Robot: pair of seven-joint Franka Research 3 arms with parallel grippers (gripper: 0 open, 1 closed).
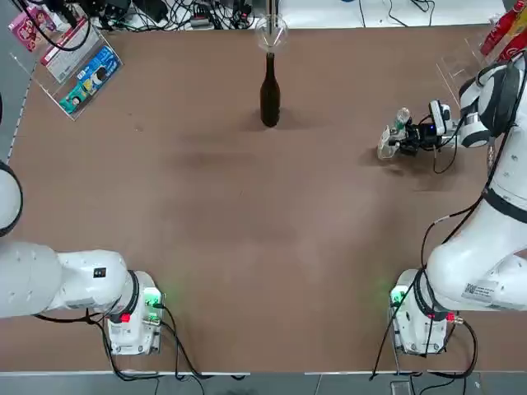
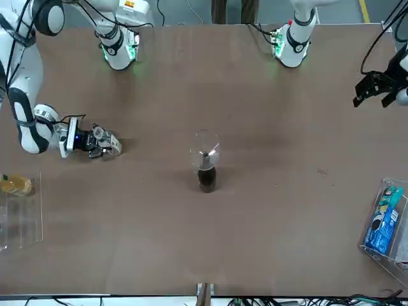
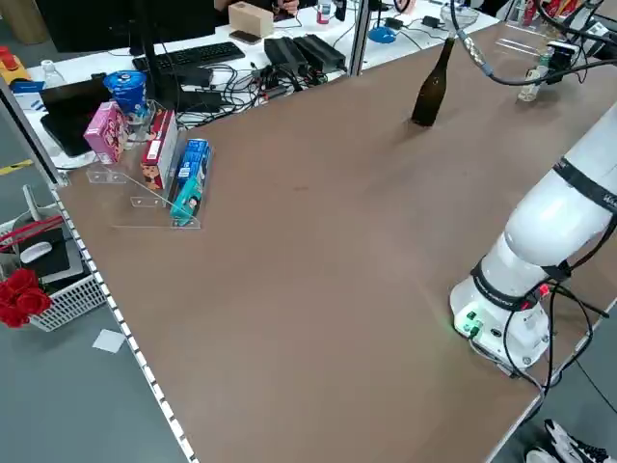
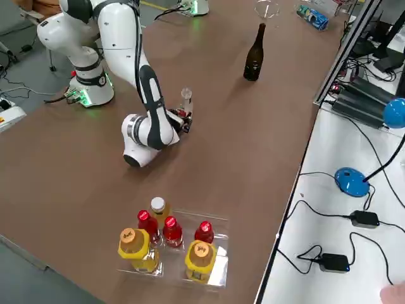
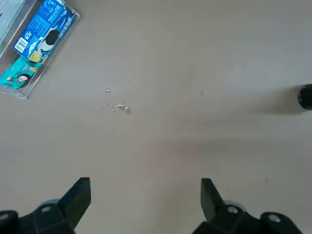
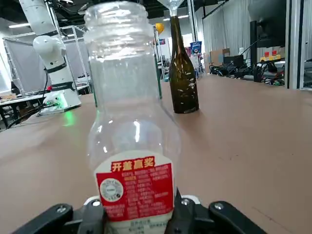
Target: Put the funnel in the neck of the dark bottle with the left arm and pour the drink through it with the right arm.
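Observation:
The dark bottle (image 1: 269, 95) stands upright at the far middle of the table, and the clear funnel (image 1: 271, 33) sits in its neck. The front view gives the same: funnel (image 2: 204, 150) on the dark bottle (image 2: 206, 180). At the right side, my right gripper (image 1: 409, 138) is shut low on the drink (image 1: 394, 136), a small clear bottle standing upright. In the right wrist view the drink (image 6: 130, 126) has a red label and an uncapped mouth, with the dark bottle (image 6: 183, 78) behind it. My left gripper (image 2: 376, 86) hangs open and holds nothing above the table's left side, its fingertips (image 5: 80, 192) wide apart.
A clear stand of snack packets (image 1: 78, 70) sits at the far left corner. A clear tray of red and yellow bottles (image 4: 171, 244) stands near the right edge, behind my right arm. Cables and desk gear lie beyond the far edge.

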